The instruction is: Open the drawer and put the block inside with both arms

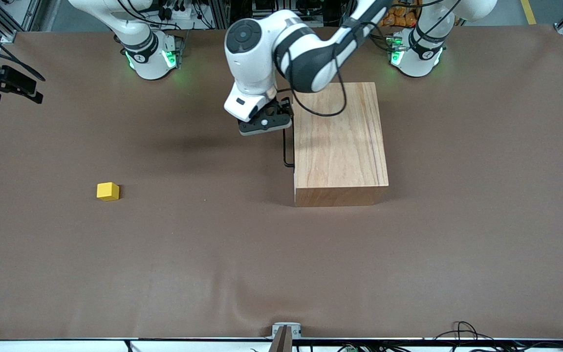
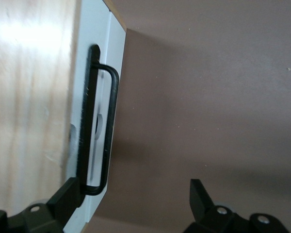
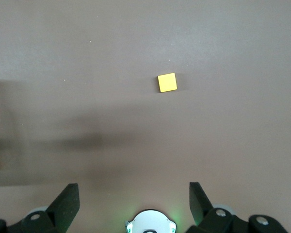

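left wrist view shows the left hand (image 2: 131,206) spread wide at the drawer (image 2: 94,121) handle (image 2: 99,136).

No legible text, labels, brands, numbers or signs appeared on any item or surface in the three views.

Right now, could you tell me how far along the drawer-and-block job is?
Nothing is finished: the drawer sits shut in the wooden box. In hand: the left end effector, open, is at the black handle, its fingers still above it. Left: pulling the drawer open and putting in the yellow block, which lies on the table under the raised, open right end effector.
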